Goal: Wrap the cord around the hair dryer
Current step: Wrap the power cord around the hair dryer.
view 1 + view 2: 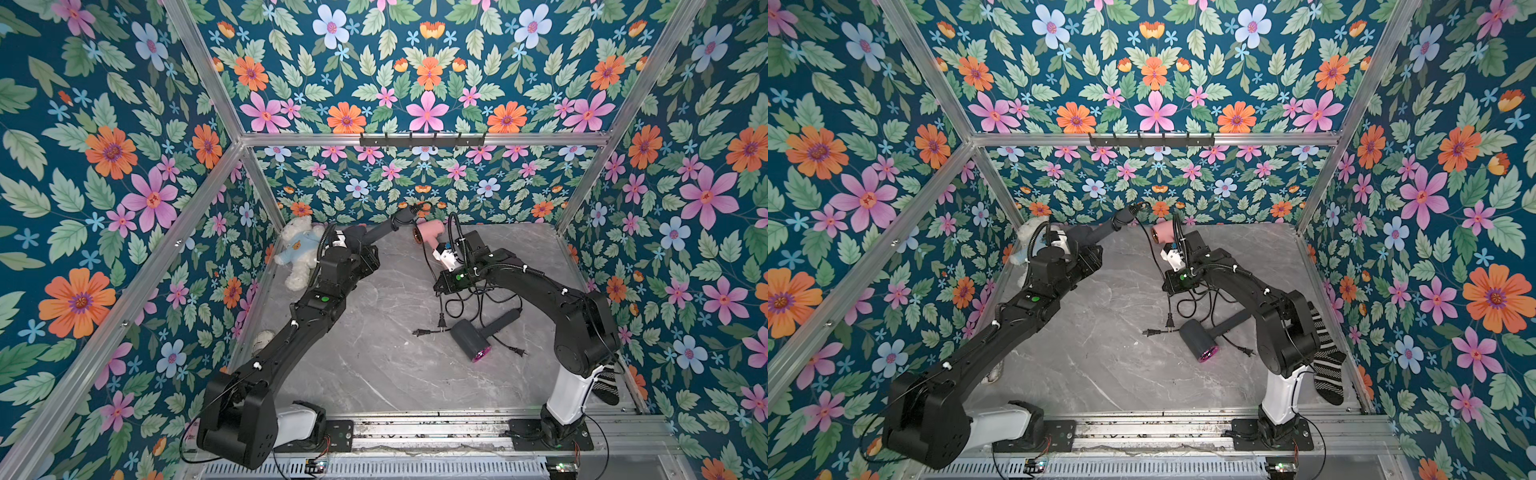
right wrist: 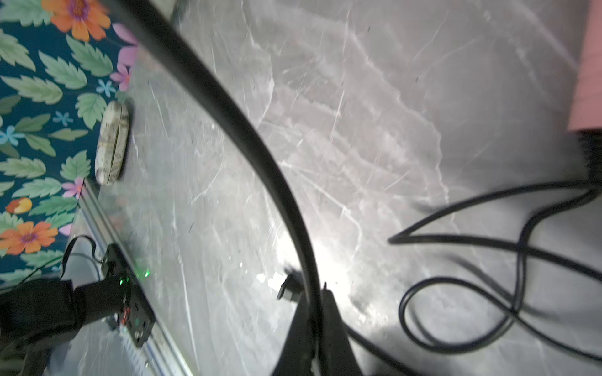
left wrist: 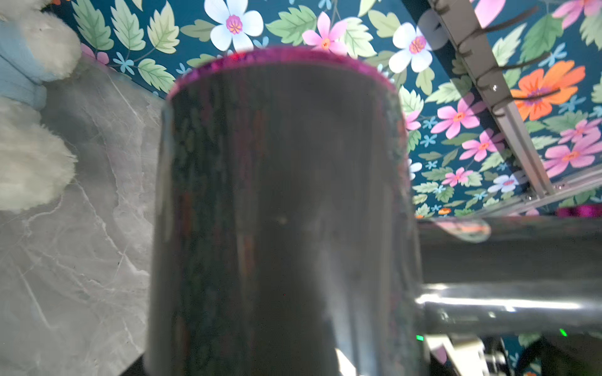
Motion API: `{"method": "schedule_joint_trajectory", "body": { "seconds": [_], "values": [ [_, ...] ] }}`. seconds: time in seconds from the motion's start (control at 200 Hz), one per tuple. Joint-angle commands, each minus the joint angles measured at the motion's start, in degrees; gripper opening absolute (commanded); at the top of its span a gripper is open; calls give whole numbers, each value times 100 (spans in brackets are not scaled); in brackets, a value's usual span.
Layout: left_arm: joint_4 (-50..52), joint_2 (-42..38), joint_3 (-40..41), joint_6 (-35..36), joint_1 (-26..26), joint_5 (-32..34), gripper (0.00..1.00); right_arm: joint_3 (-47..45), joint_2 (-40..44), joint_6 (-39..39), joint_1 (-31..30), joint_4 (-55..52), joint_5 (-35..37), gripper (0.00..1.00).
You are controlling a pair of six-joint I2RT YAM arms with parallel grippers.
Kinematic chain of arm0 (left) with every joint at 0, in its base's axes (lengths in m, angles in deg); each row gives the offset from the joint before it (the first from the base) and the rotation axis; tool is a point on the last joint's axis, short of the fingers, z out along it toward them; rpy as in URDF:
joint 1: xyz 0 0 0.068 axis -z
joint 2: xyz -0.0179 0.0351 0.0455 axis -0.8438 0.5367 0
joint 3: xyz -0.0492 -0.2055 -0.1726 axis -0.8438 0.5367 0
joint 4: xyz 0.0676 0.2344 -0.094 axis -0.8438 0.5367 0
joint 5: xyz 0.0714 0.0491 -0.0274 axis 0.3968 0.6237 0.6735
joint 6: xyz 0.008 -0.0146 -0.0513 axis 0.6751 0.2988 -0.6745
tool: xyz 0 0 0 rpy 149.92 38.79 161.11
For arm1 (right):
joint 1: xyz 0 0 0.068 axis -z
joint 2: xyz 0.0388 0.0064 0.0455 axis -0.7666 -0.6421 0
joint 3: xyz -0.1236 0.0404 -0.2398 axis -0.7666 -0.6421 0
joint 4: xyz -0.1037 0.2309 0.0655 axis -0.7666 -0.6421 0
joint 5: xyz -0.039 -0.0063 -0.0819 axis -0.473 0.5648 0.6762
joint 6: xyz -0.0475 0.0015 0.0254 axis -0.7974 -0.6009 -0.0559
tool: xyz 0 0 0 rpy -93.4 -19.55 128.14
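Note:
My left arm holds a dark grey hair dryer point(image 1: 384, 230) above the table's back, its handle pointing up and to the right. Its barrel point(image 3: 280, 208), with a magenta rim, fills the left wrist view and hides the jaws. The left gripper point(image 1: 358, 248) is shut on this barrel. A black cord point(image 1: 424, 249) leaves the handle's end and hangs down to my right gripper point(image 1: 437, 289). In the right wrist view the right gripper point(image 2: 315, 294) is shut on the cord point(image 2: 247, 123), which arcs away from the closed fingertips.
A pink hair dryer point(image 1: 430, 230) lies at the back. A second grey dryer point(image 1: 478, 337) lies near the right arm among loose cords point(image 1: 469, 300) and plugs point(image 1: 422, 332). A teddy bear point(image 1: 299, 249), a small pouch point(image 2: 112, 146), a striped sock point(image 1: 1327, 357) and a wall hook rack point(image 1: 422, 140) are nearby.

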Motion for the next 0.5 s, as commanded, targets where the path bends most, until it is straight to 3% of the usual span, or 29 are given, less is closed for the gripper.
{"method": "schedule_joint_trajectory", "body": {
  "seconds": [0.0,0.275,0.495],
  "values": [
    [-862,143,-120,-495,-80,85,0,63,10,-381,-184,-1388,-69,0],
    [-428,109,96,-608,-159,1411,0,2,222,-527,-1069,-2140,272,0],
    [563,348,-24,607,133,3170,0,637,389,-735,-1577,-2791,940,0]
  ]
}}
